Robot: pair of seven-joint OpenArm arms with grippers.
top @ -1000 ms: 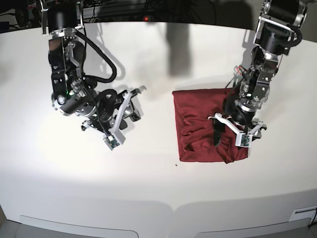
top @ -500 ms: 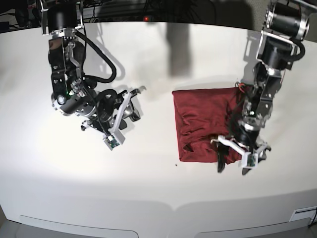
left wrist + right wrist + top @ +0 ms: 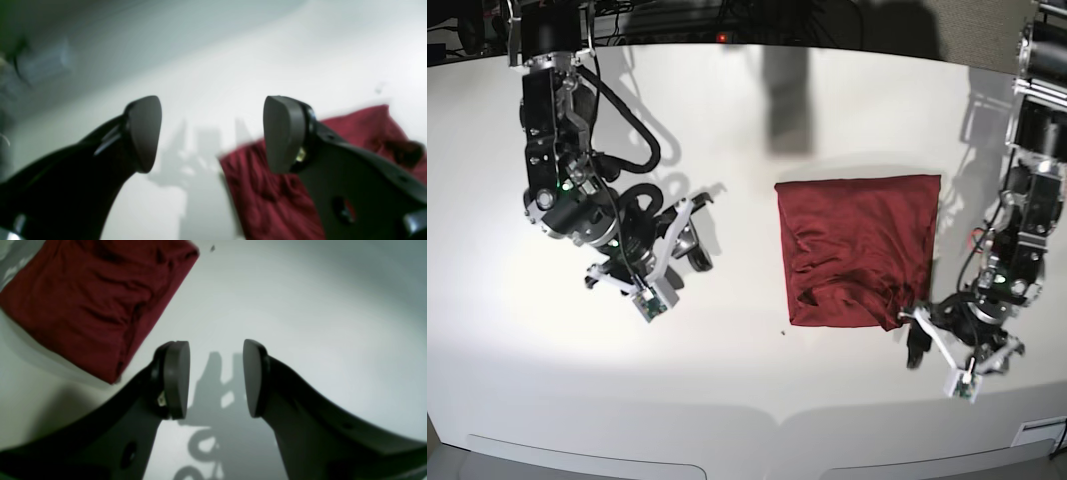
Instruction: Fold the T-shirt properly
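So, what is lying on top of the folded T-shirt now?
Nothing lies on the T-shirt; only its own wrinkles show. The left gripper hangs open beside its near corner, apart. What lies between its folded layers is covered.

We see a broad white table (image 3: 727, 400) with a curved front edge, brightly lit so that hard shadows fall across it. Behind its far edge lies a dark strip with tangled cables (image 3: 657, 20) and a small red light (image 3: 722, 38).

The left claw (image 3: 960, 352) hangs well above the table with jaws spread wide and empty, while the right claw (image 3: 649, 262) hovers part-open, empty.
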